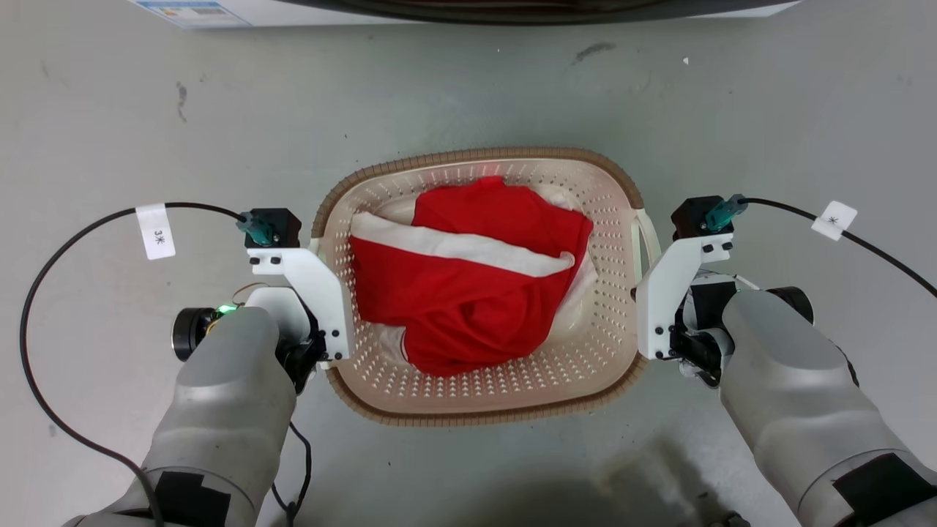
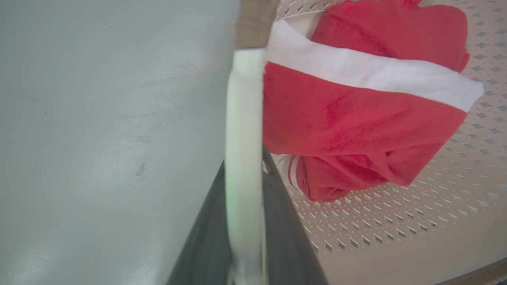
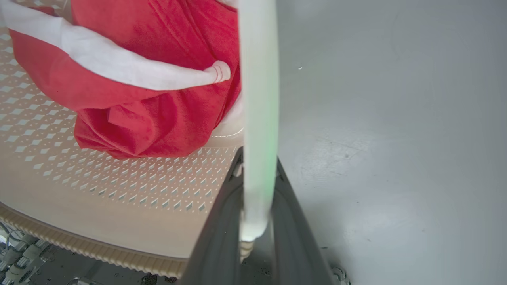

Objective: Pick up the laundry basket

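Basket spot: the laundry basket (image 1: 476, 419) is dead centre in the head view, over the grey floor (image 1: 468, 95) and right between the two arms. Honestly can't tell if it's resting on the floor or just off it.
What's inside: a crumpled red and white garment (image 1: 468, 285) in the middle of the bottom, with the perforated walls showing all round it.
Left gripper: the left gripper (image 2: 244, 170) is at the basket's left side. In the left wrist view its two dark fingers sit either side of the white left handle (image 2: 243, 118), one on the floor side and one on the basket side.
Left jaws: pinching that handle, no gap I can spot.
Right gripper: same deal mirrored. The right gripper (image 3: 258, 162) has the white right handle (image 3: 257, 79) running up between its dark fingers.
Right jaws: clamped onto the handle too.
Brackets: in the head view the left white bracket (image 1: 315, 289) and right white bracket (image 1: 670, 293) sit tight against the brown rim on either side.
Cables: a black cable loops off each wrist, with a left tag (image 1: 155, 230) and a right tag (image 1: 833, 219).
Background: the edge of a white appliance (image 1: 198, 11) runs along the top, well apart from the basket.
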Motion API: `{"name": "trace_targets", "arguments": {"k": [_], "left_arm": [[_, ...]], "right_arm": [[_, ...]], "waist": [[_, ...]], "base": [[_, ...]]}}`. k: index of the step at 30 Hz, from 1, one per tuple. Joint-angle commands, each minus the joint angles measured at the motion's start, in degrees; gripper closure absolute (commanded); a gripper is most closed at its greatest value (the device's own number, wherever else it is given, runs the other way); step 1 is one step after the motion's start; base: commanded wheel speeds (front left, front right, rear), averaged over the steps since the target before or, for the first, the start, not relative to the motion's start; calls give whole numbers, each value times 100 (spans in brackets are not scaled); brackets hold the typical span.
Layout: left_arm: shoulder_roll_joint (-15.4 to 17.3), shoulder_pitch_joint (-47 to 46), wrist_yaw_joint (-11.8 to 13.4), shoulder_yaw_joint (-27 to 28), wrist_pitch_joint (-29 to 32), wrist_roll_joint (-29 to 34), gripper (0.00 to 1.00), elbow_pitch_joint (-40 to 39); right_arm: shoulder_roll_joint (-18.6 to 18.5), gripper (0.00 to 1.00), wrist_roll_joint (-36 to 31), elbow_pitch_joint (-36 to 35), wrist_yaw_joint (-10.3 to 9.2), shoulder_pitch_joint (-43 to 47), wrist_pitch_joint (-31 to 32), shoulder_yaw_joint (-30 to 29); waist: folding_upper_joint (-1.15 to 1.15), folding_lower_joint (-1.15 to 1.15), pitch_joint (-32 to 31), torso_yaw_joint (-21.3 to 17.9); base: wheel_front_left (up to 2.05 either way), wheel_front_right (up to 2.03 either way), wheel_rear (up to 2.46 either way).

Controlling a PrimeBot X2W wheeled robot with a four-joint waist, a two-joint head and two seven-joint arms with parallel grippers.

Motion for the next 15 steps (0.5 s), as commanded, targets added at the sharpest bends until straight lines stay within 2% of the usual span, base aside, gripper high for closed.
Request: {"name": "trace_targets", "arguments": {"k": [1,15], "left_arm": [[29,57,13,-9,106,-35,100,5],[23,378,-85,-53,974,-275,100,9]], "right_arm": [[-5,100,85,-11,0,-61,147,73],[-13,100,394,106,1,149,1080,327]], "waist": [[0,0,-119,9],[0,0,-1376,9]], "base": [[0,0,0],[0,0,0]]}}
